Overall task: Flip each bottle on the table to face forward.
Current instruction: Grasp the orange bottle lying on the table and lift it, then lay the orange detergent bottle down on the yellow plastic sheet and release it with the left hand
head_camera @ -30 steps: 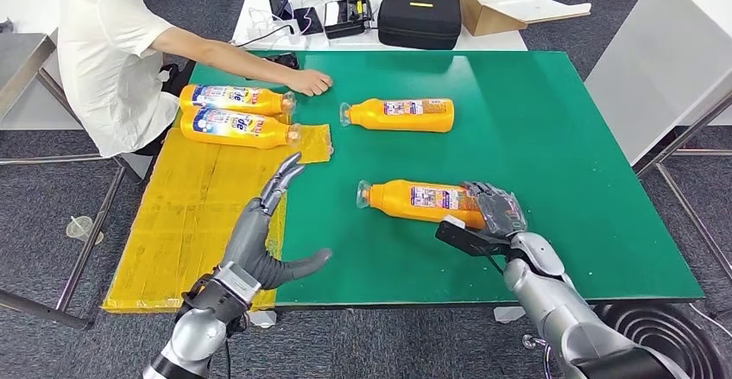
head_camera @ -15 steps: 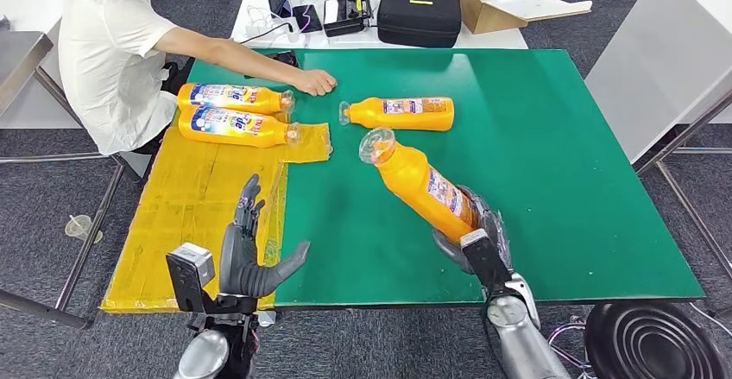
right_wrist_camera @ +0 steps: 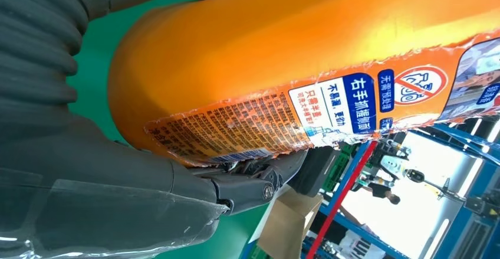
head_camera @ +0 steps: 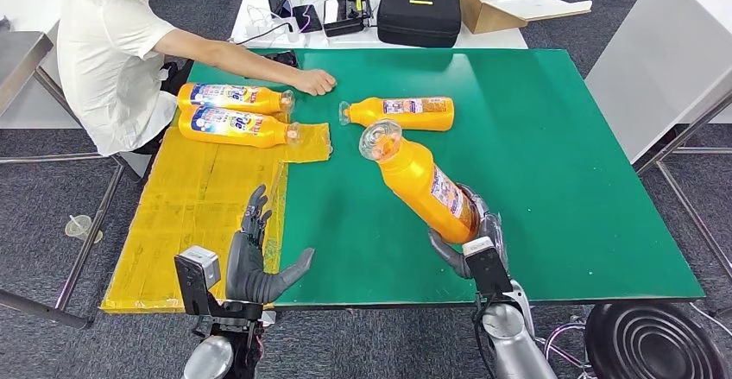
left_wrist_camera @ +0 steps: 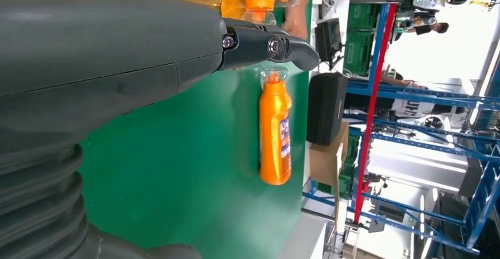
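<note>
Left hand [head_camera: 252, 262] hovers at the table [head_camera: 561, 180] edge, fingers spread, nothing in it. Right hand [head_camera: 470, 236] has its fingers clamped round the base of the orange bottle [head_camera: 419, 180], tilted up off the green top, cap end high. Smooth stiff plastic w/ glossy label, prob slippery, so best gripped on the wide lower body.

Silver arms, dark grey hands: left hand [head_camera: 252, 262], right hand [head_camera: 475, 241]; ribbed grey wrist covers.
</note>
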Robot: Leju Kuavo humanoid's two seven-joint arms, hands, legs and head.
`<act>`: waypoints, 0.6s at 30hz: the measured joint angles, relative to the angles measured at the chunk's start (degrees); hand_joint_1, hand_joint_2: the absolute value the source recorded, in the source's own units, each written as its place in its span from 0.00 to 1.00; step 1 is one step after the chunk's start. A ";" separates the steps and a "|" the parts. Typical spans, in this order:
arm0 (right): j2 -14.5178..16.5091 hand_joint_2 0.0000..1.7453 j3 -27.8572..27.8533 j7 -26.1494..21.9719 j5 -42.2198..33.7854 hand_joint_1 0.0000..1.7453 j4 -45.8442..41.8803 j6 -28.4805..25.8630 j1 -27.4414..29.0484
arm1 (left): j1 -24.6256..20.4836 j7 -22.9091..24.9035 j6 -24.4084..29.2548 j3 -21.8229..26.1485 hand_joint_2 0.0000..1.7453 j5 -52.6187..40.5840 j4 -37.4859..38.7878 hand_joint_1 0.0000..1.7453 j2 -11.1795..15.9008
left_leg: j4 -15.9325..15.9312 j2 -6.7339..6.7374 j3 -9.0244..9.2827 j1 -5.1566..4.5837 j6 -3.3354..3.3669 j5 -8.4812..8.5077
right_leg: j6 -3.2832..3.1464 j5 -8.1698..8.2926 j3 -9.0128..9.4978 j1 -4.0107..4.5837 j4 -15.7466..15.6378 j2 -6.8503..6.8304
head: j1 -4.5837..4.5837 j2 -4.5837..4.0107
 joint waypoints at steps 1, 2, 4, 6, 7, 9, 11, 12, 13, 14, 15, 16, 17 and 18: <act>0.03 1.00 0.00 0.00 -0.09 1.00 -0.07 -0.02 0.02 | 0.01 0.07 -0.02 0.00 1.00 0.20 0.03 0.00 0.00 | 0.00 0.00 0.00 0.00 0.00 0.00 | 0.00 0.00 0.00 0.00 0.00 0.00 | 0.00 0.00; 0.10 1.00 0.00 0.00 -0.20 1.00 -0.11 -0.04 0.03 | 0.03 0.18 -0.07 0.00 1.00 0.50 0.05 0.00 0.00 | 0.00 0.00 0.00 0.00 0.00 0.00 | 0.00 0.00 0.00 0.00 0.00 0.00 | 0.00 0.00; 0.41 1.00 0.07 0.04 -0.36 1.00 -0.12 -0.09 0.05 | 0.05 0.51 -0.40 -0.03 1.00 1.27 0.08 0.00 0.00 | 0.00 0.00 -0.01 0.00 0.00 0.00 | 0.00 0.00 0.00 0.00 0.00 0.00 | 0.00 0.00; 0.93 1.00 0.59 0.15 -0.08 1.00 0.08 -0.02 -0.03 | 0.00 0.93 -1.32 -0.19 1.00 1.94 0.22 0.00 0.01 | -0.01 0.01 -0.01 0.00 0.00 0.00 | 0.00 0.00 -0.01 0.00 0.00 0.00 | 0.00 0.00; 1.24 1.00 1.15 0.20 0.27 1.00 0.39 0.08 -0.17 | -0.09 1.21 -2.03 -0.37 1.00 2.23 0.35 0.00 0.01 | -0.01 0.02 -0.01 0.00 0.00 0.00 | 0.00 0.00 -0.01 0.00 0.00 0.01 | 0.00 0.00; 1.90 1.00 2.95 0.25 1.32 1.00 1.74 0.54 -0.83 | -0.51 1.73 -3.70 -0.93 1.00 2.67 0.74 0.00 0.02 | -0.01 0.03 -0.02 0.01 0.00 0.00 | 0.00 0.00 -0.02 0.01 0.01 0.01 | 0.00 0.00; 2.62 1.00 5.52 0.29 2.63 1.00 3.79 1.02 -1.98 | -1.28 2.13 -5.24 -1.55 1.00 3.01 1.24 0.00 0.00 | -0.02 0.04 -0.02 0.01 -0.01 0.01 | -0.01 0.01 -0.03 0.01 0.01 0.01 | 0.00 0.00; 2.99 1.00 6.98 0.32 3.35 1.00 4.91 1.16 -2.63 | -1.69 2.28 -5.86 -1.79 1.00 3.13 1.50 0.00 -0.04 | -0.02 0.04 -0.01 0.01 -0.02 0.02 | -0.01 0.01 -0.03 0.01 0.01 0.01 | 0.00 0.00; 3.34 1.00 8.51 0.34 4.09 1.00 6.02 1.23 -3.28 | -2.10 2.40 -6.40 -2.00 1.00 3.33 1.76 0.00 -0.11 | -0.02 0.04 -0.01 0.01 -0.02 0.04 | -0.01 0.01 -0.03 0.01 0.01 0.01 | 0.00 0.00; 3.64 1.00 10.02 0.35 4.81 1.00 7.07 1.32 -3.89 | -2.48 2.52 -6.90 -2.20 1.00 3.59 2.02 0.00 -0.19 | -0.01 0.03 -0.02 0.02 -0.02 0.05 | -0.01 0.01 -0.03 0.01 0.02 0.00 | 0.00 0.00; 3.90 1.00 11.56 0.31 5.49 1.00 8.07 1.45 -4.50 | -2.84 2.62 -7.36 -2.39 1.00 3.94 2.28 0.00 -0.28 | -0.01 0.02 -0.02 0.02 -0.02 0.06 | -0.01 0.01 -0.03 0.01 0.02 0.00 | 0.00 0.00; 4.09 1.00 13.07 0.21 6.06 1.00 8.94 1.66 -5.10 | -3.22 2.73 -7.71 -2.57 1.00 4.31 2.54 0.00 -0.38 | -0.01 0.01 -0.02 0.02 -0.02 0.07 | -0.01 0.01 -0.03 0.01 0.02 0.00 | 0.00 0.00; 4.21 1.00 14.48 0.09 6.49 1.00 9.72 1.86 -5.66 | -3.60 2.79 -7.84 -2.68 1.00 4.52 2.84 0.00 -0.48 | -0.01 0.01 -0.02 0.01 -0.02 0.07 | -0.01 0.01 -0.03 0.01 0.03 0.00 | 0.00 0.00; 4.30 1.00 15.87 -0.03 6.83 1.00 10.37 2.02 -6.17 | -4.01 2.78 -7.66 -2.75 1.00 4.51 3.15 0.00 -0.56 | -0.01 0.01 -0.02 0.01 -0.02 0.07 | -0.01 0.01 -0.03 0.00 0.03 0.00 | 0.01 0.00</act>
